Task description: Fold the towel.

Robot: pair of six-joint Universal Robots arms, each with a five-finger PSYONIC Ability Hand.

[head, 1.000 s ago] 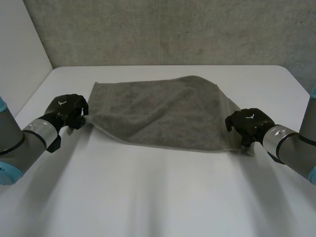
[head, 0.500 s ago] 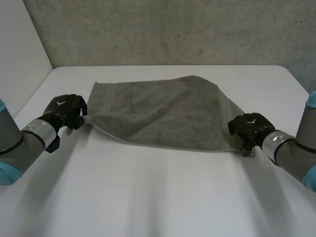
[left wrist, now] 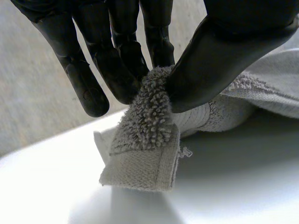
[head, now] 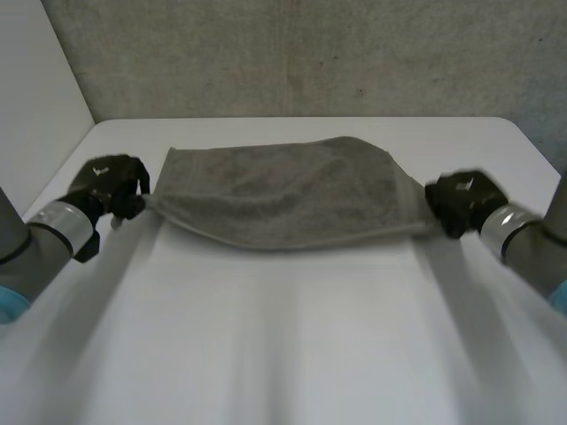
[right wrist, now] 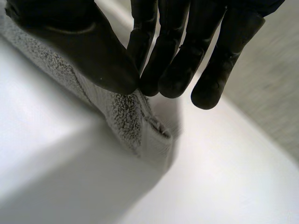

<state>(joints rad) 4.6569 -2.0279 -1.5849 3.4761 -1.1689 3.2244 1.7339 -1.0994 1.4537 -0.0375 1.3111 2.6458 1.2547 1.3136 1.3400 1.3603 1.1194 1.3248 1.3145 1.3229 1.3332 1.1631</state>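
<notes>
Soft overhead light brightens the white table [head: 283,354] (a dim shadow lies beneath the towel [head: 283,195]).

This is looking like a lab test bench; a white table [head: 292,354] is sitting against a rough grey wall [head: 310,53]; a plain white panel [head: 35,80] is closing off its left edge.

Head view overlooks table [head: 283,354]; wrist views sit close at towel [head: 283,199] corners.
</notes>
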